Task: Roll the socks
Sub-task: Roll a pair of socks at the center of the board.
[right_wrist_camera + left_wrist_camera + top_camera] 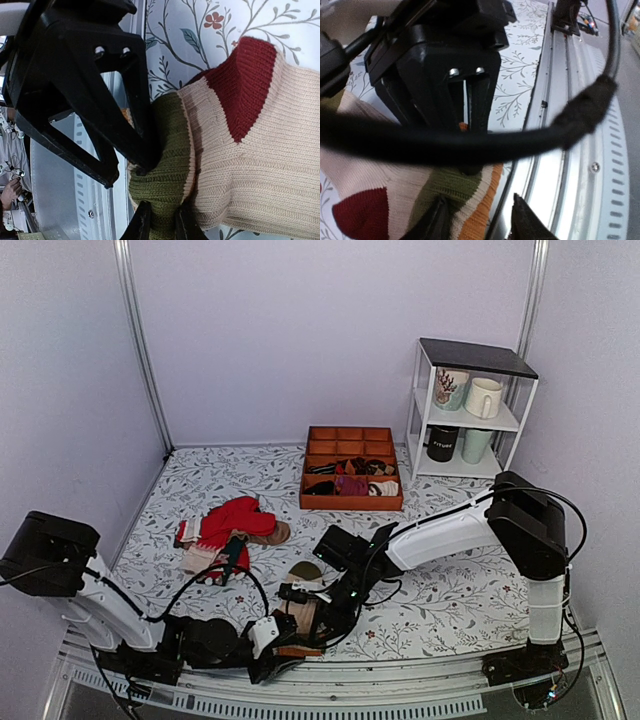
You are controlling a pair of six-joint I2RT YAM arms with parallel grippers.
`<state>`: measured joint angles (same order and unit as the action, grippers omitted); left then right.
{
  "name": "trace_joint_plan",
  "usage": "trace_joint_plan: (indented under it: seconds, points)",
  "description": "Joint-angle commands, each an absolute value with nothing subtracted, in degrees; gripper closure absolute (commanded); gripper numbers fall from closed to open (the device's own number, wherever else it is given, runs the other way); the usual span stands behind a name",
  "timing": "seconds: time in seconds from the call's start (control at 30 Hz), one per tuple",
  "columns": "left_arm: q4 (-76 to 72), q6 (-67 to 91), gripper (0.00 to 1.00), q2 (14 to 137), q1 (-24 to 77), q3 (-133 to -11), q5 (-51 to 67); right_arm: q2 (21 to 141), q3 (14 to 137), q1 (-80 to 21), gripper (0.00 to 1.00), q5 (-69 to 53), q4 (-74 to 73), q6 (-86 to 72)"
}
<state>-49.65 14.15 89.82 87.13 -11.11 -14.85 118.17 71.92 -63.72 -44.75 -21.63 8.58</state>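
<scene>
Socks [260, 150]: beige ribbed knit with a maroon patch and an olive-green end, lying at the near edge of the floral table [200, 490] beside the metal rail [580, 150]. Right gripper [162, 223]: 2 fingers nearly closed, pinching the olive end. Left gripper [480, 220]: fingers spread apart, gripping nothing, 1 finger touching the olive fabric, the other over the rail. Long axis: olive end points at the rail, beige length runs away across the table.
</scene>
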Motion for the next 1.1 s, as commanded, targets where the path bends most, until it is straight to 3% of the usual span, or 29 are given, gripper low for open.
trace_joint_plan:
  seconds: [0.0,0.13,0.43,0.73,0.93,1.07]
  points:
    - [-45.2,16.5,0.53,88.5,91.2,-7.8,-22.9,121.1,69.9,-64.9,0.83,-41.9,-23.6,8.3]
    - [-42.3,14.5,0.44,78.8,91.8,-6.6,-24.3,121.0,70.0,-64.8,0.83,-40.9,-24.0,7.8]
    - [-45.6,13.3,0.49,65.9,91.2,1.5,-27.1,121.8,70.2,-64.8,0.83,-40.6,-23.7,7.5]
    - [-55.5,8.3,0.46,76.5,88.8,0.0,-23.3,122.8,71.0,-64.9,0.83,-40.6,-24.8,7.8]
    - [-64.3,8.2,0.25,84.3,86.1,0.2,-16.8,122.7,71.0,-64.9,0.83,-40.3,-25.0,7.8]
    - [-65.6,7.9,0.24,88.4,85.0,-1.5,-15.0,122.7,70.9,-64.8,0.83,-40.3,-24.9,7.9]
